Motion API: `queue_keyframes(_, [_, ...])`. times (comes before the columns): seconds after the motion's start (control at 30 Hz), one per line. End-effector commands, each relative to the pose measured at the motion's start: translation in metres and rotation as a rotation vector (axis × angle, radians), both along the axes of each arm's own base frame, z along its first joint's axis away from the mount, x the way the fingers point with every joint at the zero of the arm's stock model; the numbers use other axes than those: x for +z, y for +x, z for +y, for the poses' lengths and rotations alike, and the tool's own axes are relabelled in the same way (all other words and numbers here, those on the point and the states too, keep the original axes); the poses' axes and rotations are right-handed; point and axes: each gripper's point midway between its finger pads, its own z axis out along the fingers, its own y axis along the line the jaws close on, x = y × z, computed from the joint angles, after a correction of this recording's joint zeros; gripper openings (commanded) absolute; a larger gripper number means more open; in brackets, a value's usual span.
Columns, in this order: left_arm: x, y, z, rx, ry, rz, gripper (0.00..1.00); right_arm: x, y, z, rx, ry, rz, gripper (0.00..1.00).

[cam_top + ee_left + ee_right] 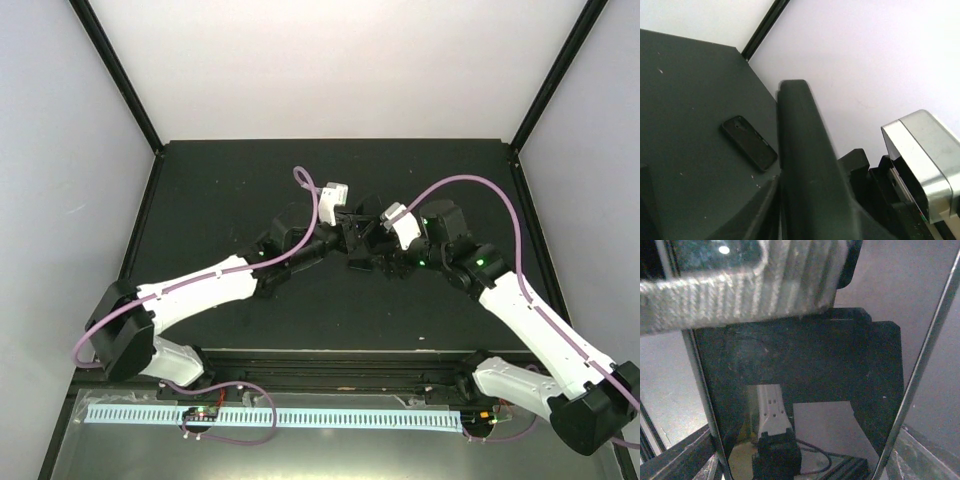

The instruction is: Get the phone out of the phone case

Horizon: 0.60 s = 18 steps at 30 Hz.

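Note:
The two arms meet over the middle of the black table. My left gripper is shut on the dark phone case, whose thick edge rises blurred through the left wrist view. My right gripper is shut on the phone. Its glossy black screen with silver side rails fills the right wrist view and reflects the wrist camera. A grey woven-textured strip crosses the phone's far end; I cannot tell whether it is part of the case. In the top view the phone and case are hidden between the two grippers.
A small flat black slab lies on the table toward the far corner by the white wall. The right wrist's silver camera housing is close beside the case. Black frame posts stand at the table's back corners.

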Motion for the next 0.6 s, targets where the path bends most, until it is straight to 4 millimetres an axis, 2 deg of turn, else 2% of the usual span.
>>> queue_keyframes(0.0, [0.006,0.004,-0.011,-0.015,-0.043,-0.005,0.20,0.031,0.013,0.008,-0.005,0.052,-0.096,0.48])
queue_keyframes(0.13, [0.014,0.000,-0.010,-0.033,-0.068,-0.029,0.09,0.028,0.010,0.009,0.009,0.057,-0.087,0.51])
queue_keyframes(0.2, [0.024,-0.006,-0.007,-0.056,-0.090,-0.064,0.05,0.029,0.004,0.012,0.037,0.075,-0.080,0.65])
queue_keyframes(0.3, [0.041,-0.012,0.002,-0.057,-0.095,-0.124,0.02,0.037,-0.006,0.016,0.085,0.109,-0.084,0.95])
queue_keyframes(0.33, [0.046,-0.013,0.006,-0.056,-0.091,-0.139,0.01,0.041,-0.010,0.018,0.106,0.120,-0.086,0.99])
queue_keyframes(0.47, [0.077,-0.025,0.027,-0.064,-0.084,-0.253,0.02,0.055,-0.020,0.018,0.135,0.157,-0.086,1.00])
queue_keyframes(0.57, [0.087,-0.037,0.035,-0.098,-0.058,-0.318,0.02,0.066,-0.031,0.019,0.179,0.201,-0.074,1.00])
